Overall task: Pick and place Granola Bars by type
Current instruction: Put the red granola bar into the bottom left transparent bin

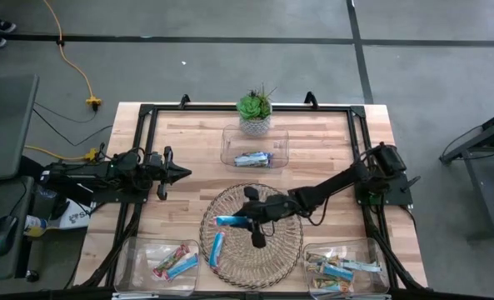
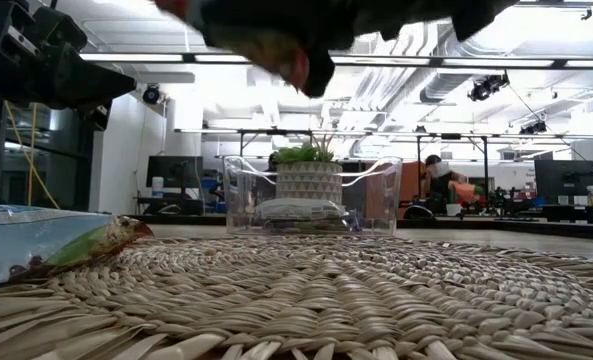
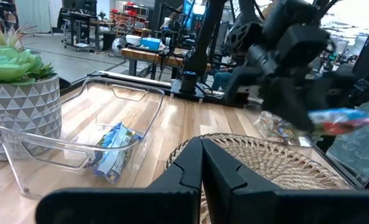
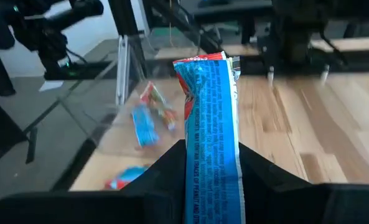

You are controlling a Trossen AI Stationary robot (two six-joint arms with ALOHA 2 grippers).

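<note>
**Right gripper clamped on a blue bar above the wicker tray**

Right gripper (image 4: 210,163) is seen closed on a blue granola bar (image 4: 210,118), a grip made plain by the right wrist and high views. From left to right in the high view, the left gripper (image 1: 182,173) is parked with its fingers pressed together, the near-left bin (image 1: 130,250) holds blue-and-red bars, the wicker tray (image 1: 284,242) carries another blue bar (image 1: 216,247), and the near-right bin (image 1: 371,250) holds mixed bars. The far bin (image 1: 228,137) holds blue and silvery bars (image 1: 253,158). The right arm is stretched leftward across the tray.
</note>
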